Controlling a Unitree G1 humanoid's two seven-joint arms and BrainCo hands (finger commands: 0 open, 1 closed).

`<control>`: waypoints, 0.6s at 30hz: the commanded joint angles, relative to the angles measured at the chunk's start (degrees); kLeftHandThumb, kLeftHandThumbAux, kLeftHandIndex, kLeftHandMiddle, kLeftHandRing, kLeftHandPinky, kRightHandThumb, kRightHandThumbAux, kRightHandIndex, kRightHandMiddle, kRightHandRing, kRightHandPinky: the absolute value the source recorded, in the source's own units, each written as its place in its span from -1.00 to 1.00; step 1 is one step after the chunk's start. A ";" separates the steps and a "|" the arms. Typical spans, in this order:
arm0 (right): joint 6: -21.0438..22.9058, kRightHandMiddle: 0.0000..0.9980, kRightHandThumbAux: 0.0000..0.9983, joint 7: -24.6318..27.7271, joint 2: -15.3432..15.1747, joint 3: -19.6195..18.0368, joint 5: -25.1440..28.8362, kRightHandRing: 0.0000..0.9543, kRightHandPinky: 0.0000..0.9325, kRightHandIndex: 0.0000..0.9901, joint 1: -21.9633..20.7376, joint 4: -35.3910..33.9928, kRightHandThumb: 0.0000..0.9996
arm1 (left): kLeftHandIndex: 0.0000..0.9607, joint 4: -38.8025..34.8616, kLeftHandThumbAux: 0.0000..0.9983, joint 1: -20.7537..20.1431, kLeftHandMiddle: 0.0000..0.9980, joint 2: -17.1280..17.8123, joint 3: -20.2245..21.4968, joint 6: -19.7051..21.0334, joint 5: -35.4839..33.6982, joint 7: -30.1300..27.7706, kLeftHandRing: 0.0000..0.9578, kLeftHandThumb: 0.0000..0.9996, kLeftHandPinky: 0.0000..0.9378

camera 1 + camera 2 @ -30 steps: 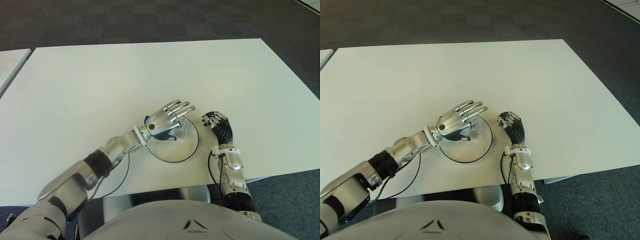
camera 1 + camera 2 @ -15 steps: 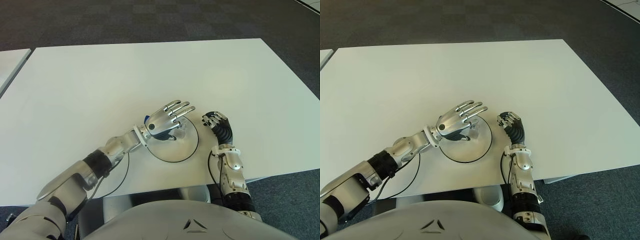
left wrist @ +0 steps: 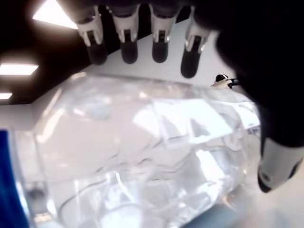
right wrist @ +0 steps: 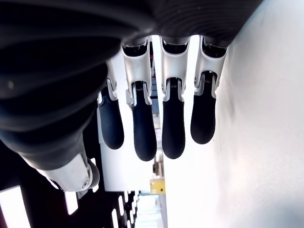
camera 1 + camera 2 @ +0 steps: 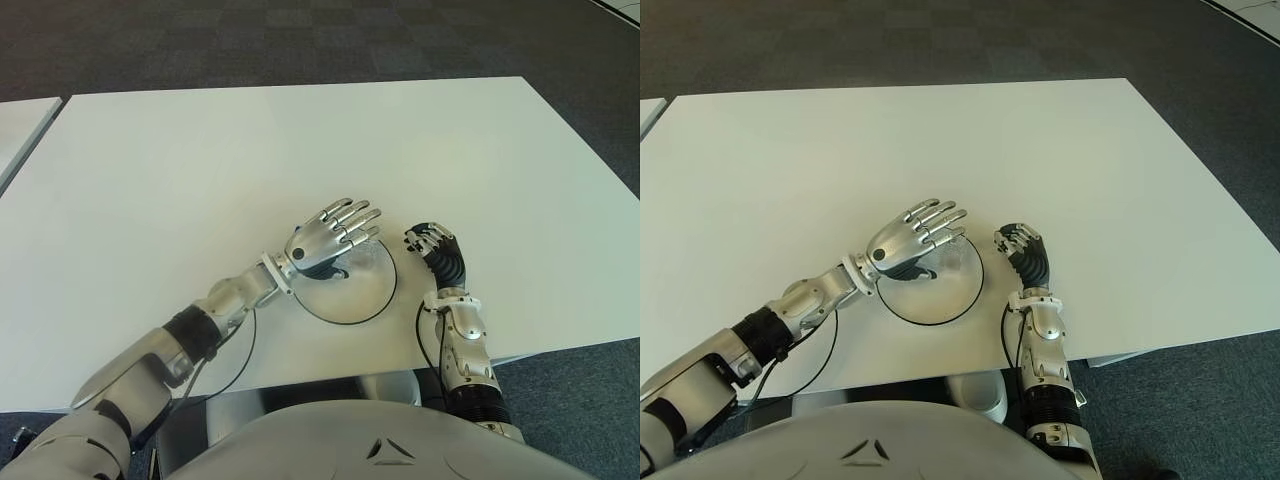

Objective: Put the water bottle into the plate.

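The clear water bottle [image 3: 142, 156] lies on its side in the round plate [image 5: 372, 292], near the table's front edge. Its blue cap end [image 3: 7, 180] shows in the left wrist view. My left hand [image 5: 332, 232] hovers just over the bottle with its fingers [image 3: 128, 45] spread straight and not wrapped around it. In the eye views the hand covers most of the bottle [image 5: 948, 262], and only a glassy part shows past the palm. My right hand [image 5: 432, 245] shows just right of the plate, fingers [image 4: 156, 118] curled, holding nothing.
The white table [image 5: 300, 150] stretches far and wide behind the plate. A second table edge [image 5: 20, 125] shows at far left. A black cable [image 5: 240, 350] loops under my left forearm. Dark carpet lies beyond the table.
My left hand has barely moved and is still over the bottle, fingers still spread. The bottle stays in the plate. The right hand has not moved.
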 commanded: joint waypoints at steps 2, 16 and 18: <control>2.27 -0.01 0.45 -0.41 0.23 0.04 -0.32 0.01 0.06 -0.13 1.47 2.18 0.42 | -1.00 -1.82 0.18 2.38 -1.00 -1.15 3.72 1.35 -3.02 3.25 -1.00 -0.44 -1.00; 2.27 -0.01 0.45 -0.48 0.37 -0.15 0.04 0.01 0.07 -0.13 1.66 1.98 0.43 | -1.00 -3.50 0.09 8.37 -1.00 -5.10 14.30 -2.67 -20.08 1.85 -1.00 -0.63 -1.00; 2.34 -0.01 0.45 -0.55 0.34 -0.15 -0.02 0.01 0.08 -0.13 1.68 1.89 0.43 | -1.00 -3.57 0.09 9.05 -1.00 -5.74 15.55 -3.70 -22.23 1.94 -1.00 -0.65 -1.00</control>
